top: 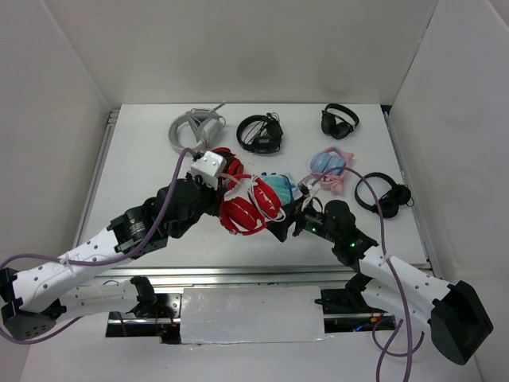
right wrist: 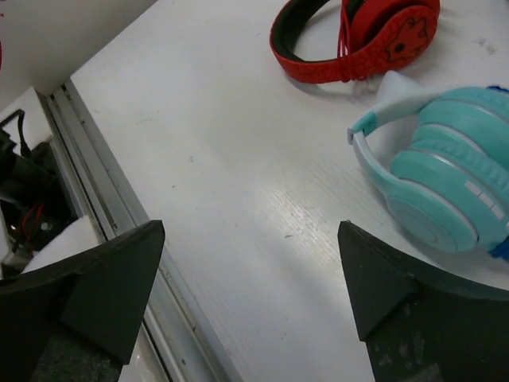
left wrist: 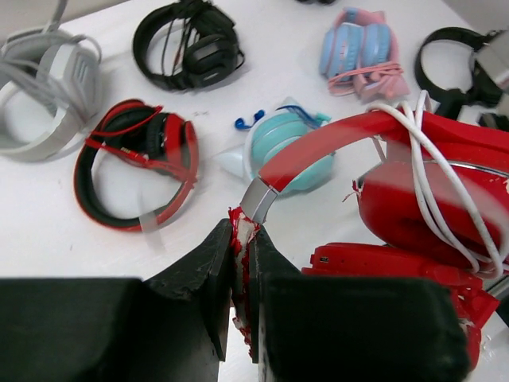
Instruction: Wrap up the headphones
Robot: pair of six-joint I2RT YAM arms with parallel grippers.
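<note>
Left gripper (left wrist: 242, 239) at 6 o'clock in left wrist view, my jaws clamped tight on band end of headphones (left wrist: 429, 199). Red earcup at 3 o'clock, white cable (left wrist: 420, 151) looped over it several times.

Right wrist view: my right gripper (right wrist: 250, 239) spread wide, holding nothing, touching nothing. Table (right wrist: 238, 143) beneath, teal pair (right wrist: 445, 183) at 3 o'clock.

Top view: headphones mid-table, between both grippers.

Judgement: wrap partly done. Cable tail untraceable; finishing turns and securing remain.

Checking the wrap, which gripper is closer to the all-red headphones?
Left. The left gripper is shut on the headphones at their band; the right gripper is open beside them, holding nothing.
</note>
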